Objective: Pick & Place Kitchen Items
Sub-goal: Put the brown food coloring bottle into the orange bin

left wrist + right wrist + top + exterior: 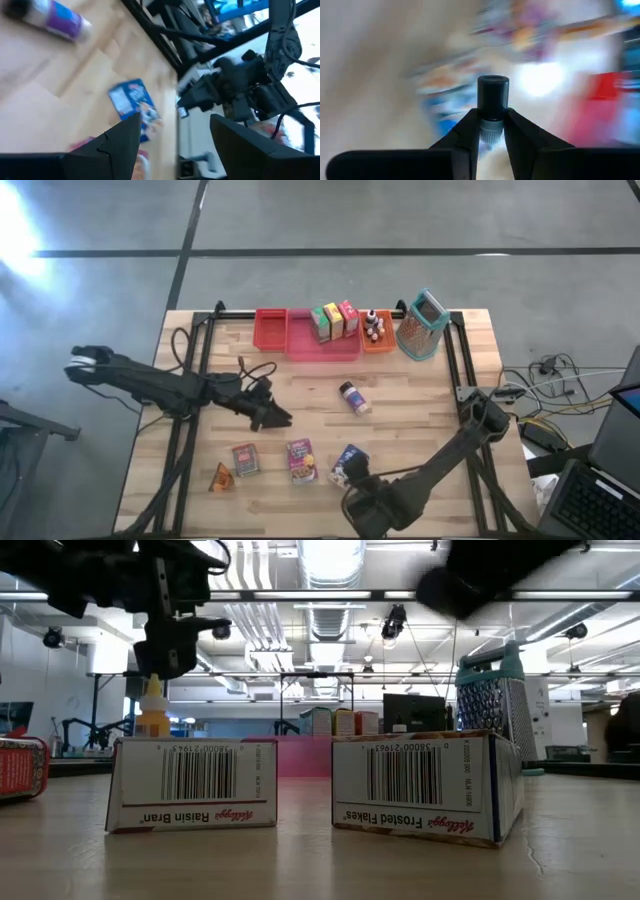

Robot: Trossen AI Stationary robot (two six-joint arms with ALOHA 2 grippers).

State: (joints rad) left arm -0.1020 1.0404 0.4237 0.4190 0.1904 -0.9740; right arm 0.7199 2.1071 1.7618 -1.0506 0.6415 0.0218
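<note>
Right pincer (492, 131): closed on the neck of a small dark-capped bottle (493, 97), which stands upright between its fingers, at the near right of the surface (420, 395), just beside the blue box (350, 460).

Left pincer (276, 418): fingers apart, holding nothing, above mid-surface, left of the lying jar (354, 397).

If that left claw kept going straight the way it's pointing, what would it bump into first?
Probably the blue box lying on the table. In the left wrist view it sits just ahead of the open left gripper, with the right arm farther beyond. Depth is hard to judge, so it might pass just beside the box.
</note>
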